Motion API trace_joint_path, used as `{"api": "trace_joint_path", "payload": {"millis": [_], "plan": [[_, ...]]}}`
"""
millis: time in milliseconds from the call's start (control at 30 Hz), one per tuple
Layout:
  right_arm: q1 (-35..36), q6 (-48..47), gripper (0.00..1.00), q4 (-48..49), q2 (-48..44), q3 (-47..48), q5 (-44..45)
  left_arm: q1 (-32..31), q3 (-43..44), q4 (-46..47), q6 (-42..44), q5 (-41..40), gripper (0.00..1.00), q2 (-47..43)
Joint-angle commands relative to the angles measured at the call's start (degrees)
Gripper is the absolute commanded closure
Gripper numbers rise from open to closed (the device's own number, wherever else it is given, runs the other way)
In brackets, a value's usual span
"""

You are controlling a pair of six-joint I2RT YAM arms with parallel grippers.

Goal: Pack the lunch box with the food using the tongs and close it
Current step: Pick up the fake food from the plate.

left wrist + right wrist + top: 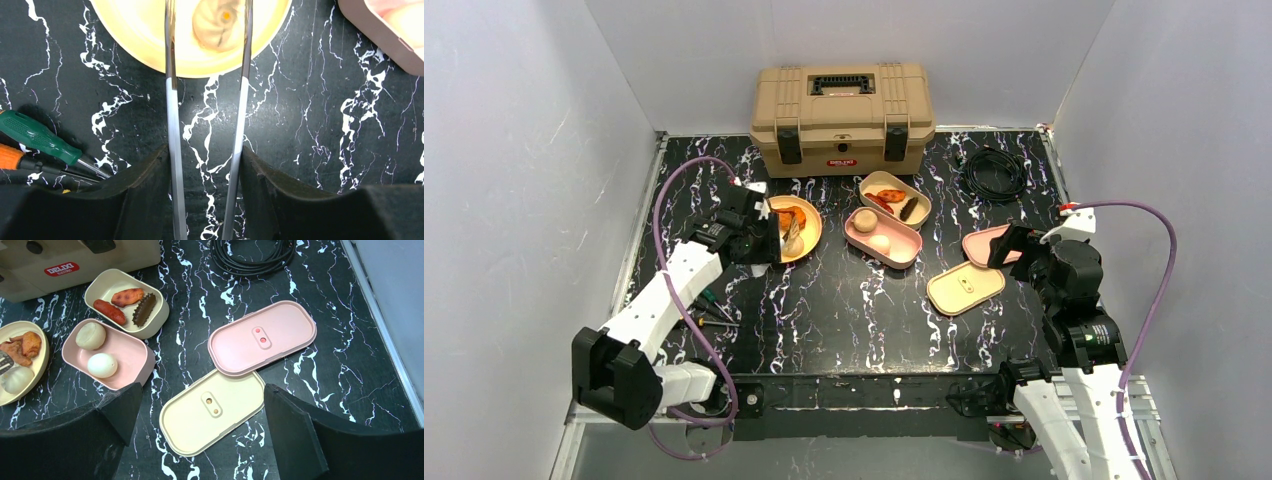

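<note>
My left gripper (205, 170) is half open around the metal tongs (171, 125). Their two arms reach over the yellow plate (145, 35) and stand apart on either side of a pale bun (217, 22). Orange-red chunks (22, 345) also lie on that plate. The pink lunch box (132, 352) holds a white egg (102, 365) and a tan bun (91, 335). The cream box (107, 282) holds a sausage (110, 311), an orange chunk (127, 296) and a dark brown piece (144, 309). My right gripper (201, 390) hangs open and empty over the cream lid (212, 410).
A pink lid (262, 337) lies partly on the cream lid. A tan toolbox (842, 110) stands at the back and a coiled black cable (994, 172) lies to its right. Screwdrivers (35, 135) lie left of my left gripper.
</note>
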Motion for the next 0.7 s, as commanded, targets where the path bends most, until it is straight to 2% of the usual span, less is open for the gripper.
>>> {"api": "trace_joint_path", "payload": {"millis": [0,400,667], "plan": [[0.3,-0.1,0.0,2.3,0.0,0.4,0.2,1.7,0.5,2.2,1.3,1.0,0.51,0.0],[0.3,-0.1,0.0,2.3,0.1,0.3,0.2,2.1,4.6,4.0,2.8,2.0,0.56,0.9],[0.3,0.0,0.0,2.4,0.3,0.2,0.3,1.9,8.7,4.4,3.7,5.7,0.58,7.1]]}}
